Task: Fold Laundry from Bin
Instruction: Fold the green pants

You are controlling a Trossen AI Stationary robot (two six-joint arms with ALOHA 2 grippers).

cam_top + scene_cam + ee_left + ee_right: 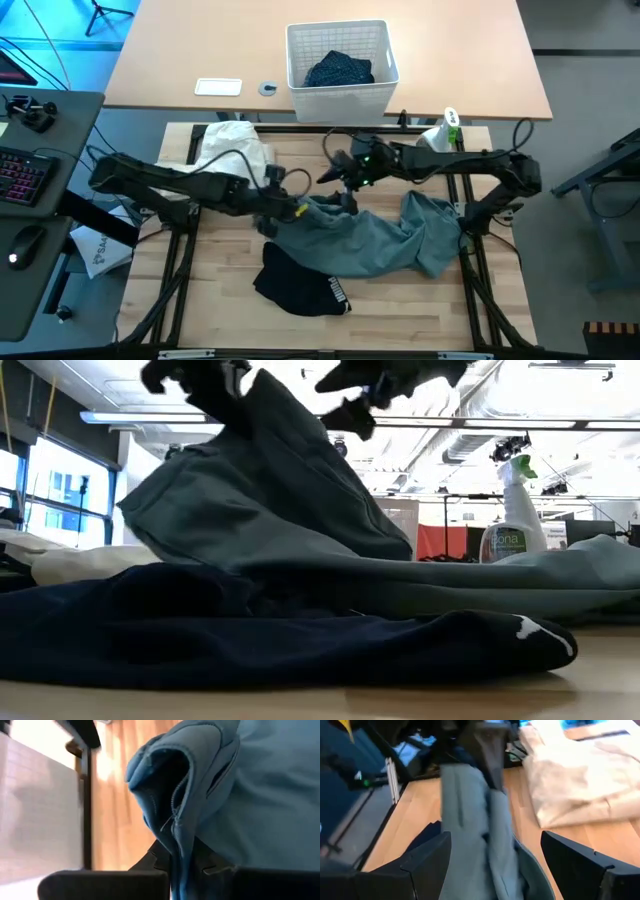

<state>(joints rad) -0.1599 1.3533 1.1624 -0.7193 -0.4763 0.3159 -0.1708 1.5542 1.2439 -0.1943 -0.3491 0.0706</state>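
Note:
A grey-green top [385,232] lies spread across the middle of the table, and one end is pulled up into a peak [270,470]. My left gripper [283,207] is shut on that raised end. My right gripper [335,178] hovers open just beyond it; in its wrist view the fingers [432,862] stand on either side of the hanging cloth [470,815], apart from it. A black piece with white lettering [300,285] lies near the front edge. The white bin [340,62] on the far table holds navy dotted trousers [338,72]. My left gripper pinches a bunched, stitched edge of the top [176,827] between its two fingers, several layers folded together. The fingers slant down from the table's left. That end is lifted clear and drapes down from the hold [240,420], while the rest of the top lies on the table.
A white cloth [235,150] lies at the table's far left. A spray bottle [447,128] stands at the far right. Bare wood shows at the front left [215,300] and front right [420,310]. A desk with a keyboard [25,175] is beyond the left edge.

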